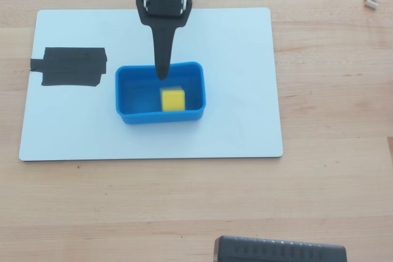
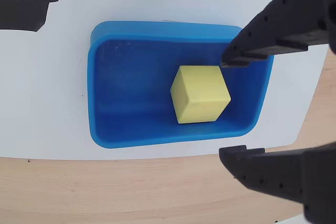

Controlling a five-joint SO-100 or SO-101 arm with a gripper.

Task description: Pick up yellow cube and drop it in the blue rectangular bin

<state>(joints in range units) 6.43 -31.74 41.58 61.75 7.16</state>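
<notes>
White board (image 1: 233, 90) on wood table — end effector (image 2: 231, 108) above blue rectangular bin (image 1: 129, 93), fingers apart; yellow cube (image 2: 200, 94) inside.

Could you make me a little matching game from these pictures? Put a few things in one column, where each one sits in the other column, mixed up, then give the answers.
Things:
1. yellow cube
2. blue rectangular bin
3. black tape patch
4. gripper

Places:
A. on the white board, in the middle
B. stuck on the white board's left part in the overhead view
C. inside the bin, free of the fingers
D. open above the bin

Pairs: 1-C, 2-A, 3-B, 4-D
</notes>
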